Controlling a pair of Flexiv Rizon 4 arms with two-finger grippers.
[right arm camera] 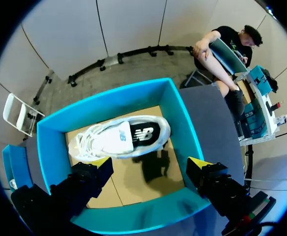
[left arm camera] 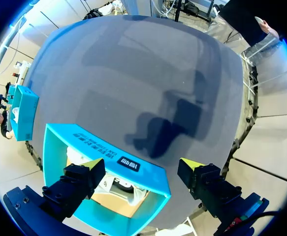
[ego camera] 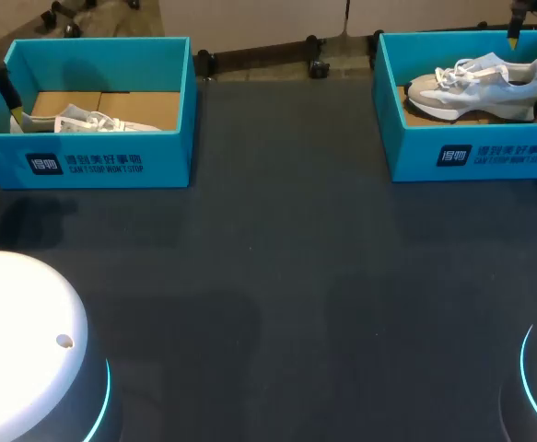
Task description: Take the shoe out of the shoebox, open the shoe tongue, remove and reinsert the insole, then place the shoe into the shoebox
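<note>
Right end effector [right arm camera: 148,164]: released, yellow tips spread wide, gripping nothing. Poised directly above the right shoebox [right arm camera: 180,123], with one finger over the box's cardboard floor [right arm camera: 133,189] and the other over its side wall. Straight ahead of the fingers and below them, inside that box: the grey-and-white shoe [right arm camera: 118,140], lying across the cardboard floor with its white laces, tongue and side panel turned up toward the end effector. No touch between the fingers and the shoe or the box walls.

Left end effector [left arm camera: 141,164]: likewise released, tips far apart, nothing between them. Hanging over the left shoebox [left arm camera: 54,147], straddling its short end wall, with one finger above the box's inside and the other out past the wall, above the dark surface [left arm camera: 148,73]. Below and slightly behind the fingertips, within the box: a second shoe [left arm camera: 116,184], pale and only partly in sight, resting on cardboard.

From the head view: both teal boxes set well apart at the surface's far corners, each open at the top, each with its shoe inside. Far off to one side of the left end effector, across the surface, the right shoebox in sight again in the left wrist view.
</note>
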